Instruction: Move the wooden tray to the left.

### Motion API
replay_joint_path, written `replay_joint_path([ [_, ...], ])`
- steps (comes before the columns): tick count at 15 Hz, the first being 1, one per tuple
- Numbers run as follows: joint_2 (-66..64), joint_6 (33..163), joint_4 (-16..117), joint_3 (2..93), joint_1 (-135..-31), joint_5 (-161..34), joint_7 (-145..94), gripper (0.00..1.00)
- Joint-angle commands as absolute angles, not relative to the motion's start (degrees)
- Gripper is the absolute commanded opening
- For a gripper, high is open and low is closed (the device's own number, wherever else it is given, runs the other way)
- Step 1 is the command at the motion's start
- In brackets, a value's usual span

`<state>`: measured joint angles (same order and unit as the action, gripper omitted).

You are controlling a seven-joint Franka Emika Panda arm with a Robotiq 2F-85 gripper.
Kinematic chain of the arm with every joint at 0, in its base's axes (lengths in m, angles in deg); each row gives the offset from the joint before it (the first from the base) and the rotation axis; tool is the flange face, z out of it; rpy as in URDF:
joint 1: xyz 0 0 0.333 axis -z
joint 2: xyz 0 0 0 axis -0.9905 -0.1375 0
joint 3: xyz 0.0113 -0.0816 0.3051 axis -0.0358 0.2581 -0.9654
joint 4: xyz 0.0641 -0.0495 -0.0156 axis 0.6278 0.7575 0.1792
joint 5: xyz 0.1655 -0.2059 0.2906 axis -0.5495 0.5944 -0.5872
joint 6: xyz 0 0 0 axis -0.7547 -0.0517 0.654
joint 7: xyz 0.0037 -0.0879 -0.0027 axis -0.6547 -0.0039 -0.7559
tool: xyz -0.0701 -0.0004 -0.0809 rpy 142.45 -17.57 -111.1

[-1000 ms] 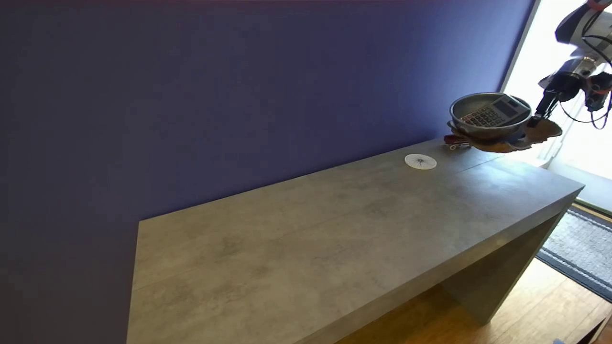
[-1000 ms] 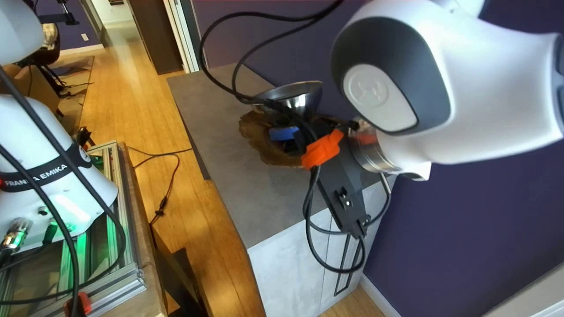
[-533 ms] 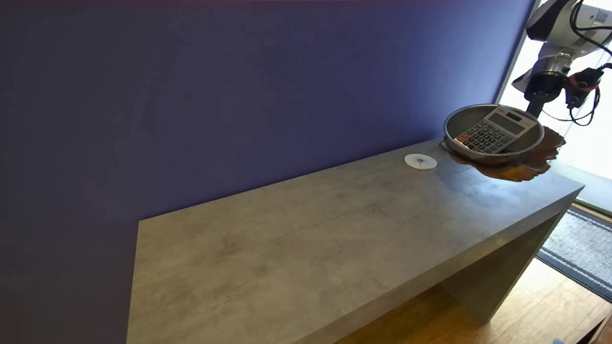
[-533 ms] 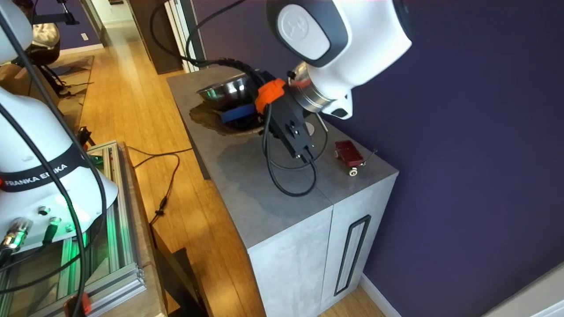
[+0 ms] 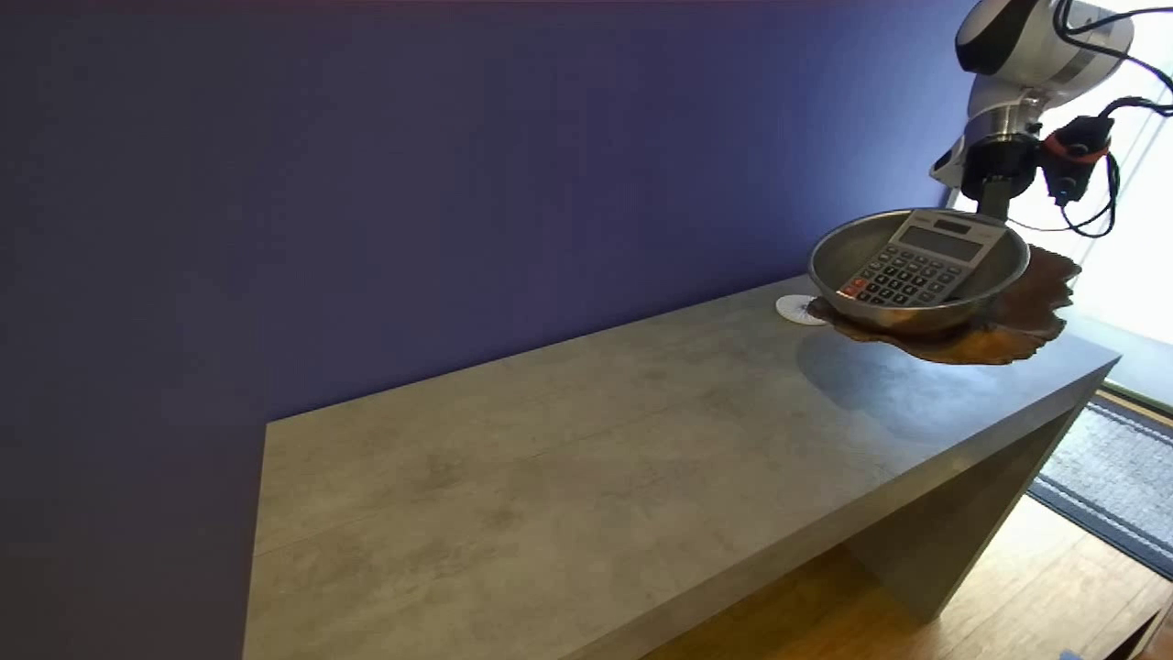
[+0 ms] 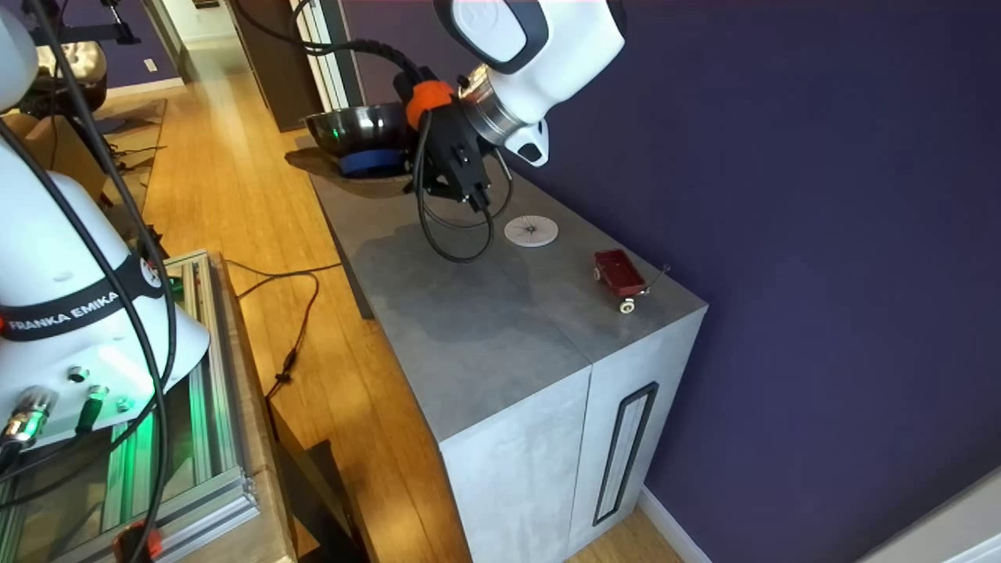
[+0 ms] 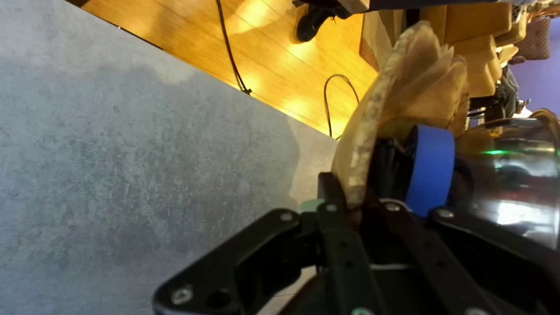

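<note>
Above the gray table (image 5: 550, 477), well clear of its surface, hangs the wooden tray (image 5: 1031, 302), with a dark shadow (image 5: 861, 371) lying on the tabletop beneath. Also over the table, the gripper (image 7: 356, 205) has hold of the tray's rim: its fingers (image 7: 337, 234) stand almost together, with just the thin wooden edge pinched between them. Resting in the tray above the table is a shiny metal bowl (image 6: 356, 129), and inside it a calculator (image 5: 921, 258) leans aslant, keys and display facing up. Just beside the bowl, in the tray, sits a blue-banded thing (image 7: 431, 170); what it is cannot be told. On the tabletop lies a flat white disc (image 5: 795, 310), partly hidden behind the tray in an exterior view, and near the table's end stands a small red wagon (image 6: 618, 272), close to the purple wall (image 6: 782, 274) that runs along the table's long side. From over the table the white robot arm (image 6: 563, 47) reaches down to the gripper. Across a strip of wooden floor (image 6: 360, 367) from the table, a robot base (image 6: 66, 227) marked FRANKA EMIKA stands on a metal frame (image 6: 199, 512).
</note>
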<state>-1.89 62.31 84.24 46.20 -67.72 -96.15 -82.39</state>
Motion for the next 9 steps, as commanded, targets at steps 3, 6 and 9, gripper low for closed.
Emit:
replay_joint_path([
  [3,-1.3,67.1,86.5,46.4,-67.4,-104.7,-81.9,0.03],
  [6,-1.5,73.1,89.1,44.2,-69.0,-115.4,-83.4,0.03],
  [9,-1.3,77.6,90.5,41.8,-73.1,-120.3,-83.3,0.03],
])
